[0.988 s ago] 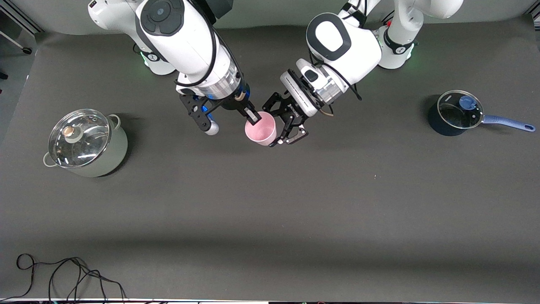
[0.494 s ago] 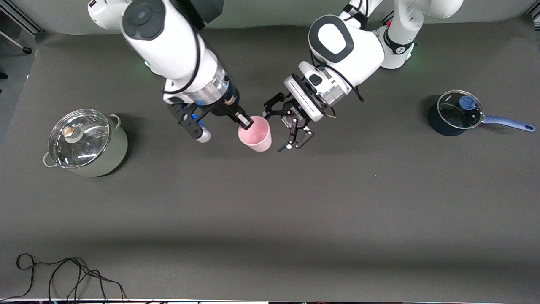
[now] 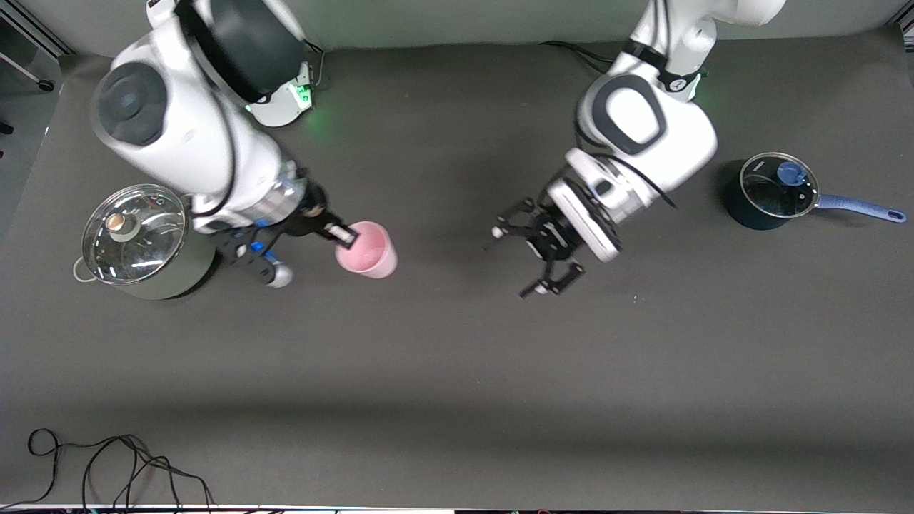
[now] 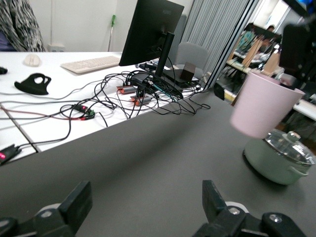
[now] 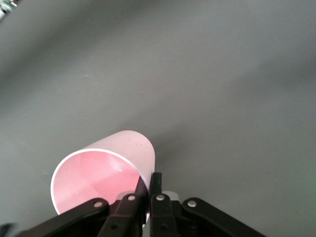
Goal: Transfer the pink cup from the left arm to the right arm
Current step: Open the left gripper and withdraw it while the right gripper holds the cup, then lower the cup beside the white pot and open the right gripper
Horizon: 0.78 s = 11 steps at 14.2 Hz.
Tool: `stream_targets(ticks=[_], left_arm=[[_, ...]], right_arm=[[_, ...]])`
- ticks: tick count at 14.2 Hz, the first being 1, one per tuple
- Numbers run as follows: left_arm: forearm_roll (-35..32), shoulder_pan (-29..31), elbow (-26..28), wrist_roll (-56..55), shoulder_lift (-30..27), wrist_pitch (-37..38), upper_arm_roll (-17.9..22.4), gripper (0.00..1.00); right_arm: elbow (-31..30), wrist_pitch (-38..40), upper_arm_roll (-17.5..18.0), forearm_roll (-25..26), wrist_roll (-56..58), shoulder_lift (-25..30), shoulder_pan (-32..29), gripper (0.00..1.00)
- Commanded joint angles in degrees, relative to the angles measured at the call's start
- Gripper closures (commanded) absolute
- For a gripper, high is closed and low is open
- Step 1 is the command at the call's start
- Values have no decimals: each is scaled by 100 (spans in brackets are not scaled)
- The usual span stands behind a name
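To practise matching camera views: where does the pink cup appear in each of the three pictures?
Front view: pink cup, held by the right gripper above the table.
Left wrist view: cup, in the air above the lidded pot.
Right wrist view: cup, rim pinched.
Shared landmark: the cup's rim.

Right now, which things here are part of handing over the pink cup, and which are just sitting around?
Part of the job:
- pink cup, held at its rim by the right gripper
- left gripper, open and empty over the table's middle

Lying about:
- lidded steel pot at the right arm's end
- blue saucepan at the left arm's end
- black cables
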State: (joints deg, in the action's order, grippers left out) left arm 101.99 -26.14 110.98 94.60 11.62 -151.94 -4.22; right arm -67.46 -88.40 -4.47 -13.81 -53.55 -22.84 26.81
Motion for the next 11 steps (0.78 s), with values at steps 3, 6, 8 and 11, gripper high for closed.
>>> stream_targets(ticks=[3,6,8,11], left_arm=[[-1263,1142,591,-904,-257,1829,-35,1],[-3574,2119,-38,-3038,-249,3735,-26,1],[-4596,2603,-470,-3780,-231,4714,-26,1],[-5887,3131,-901,-4290,-248,5716,-8,1]], right_arm=[[-968,166,-808,-43,2089,534,-141,100],[-1558,157,-1467,-34,3295,711,-132,100],[-2014,8,-1837,-34,3945,790,-115,100],[-2612,-448,-2137,-25,4483,834,-115,100]])
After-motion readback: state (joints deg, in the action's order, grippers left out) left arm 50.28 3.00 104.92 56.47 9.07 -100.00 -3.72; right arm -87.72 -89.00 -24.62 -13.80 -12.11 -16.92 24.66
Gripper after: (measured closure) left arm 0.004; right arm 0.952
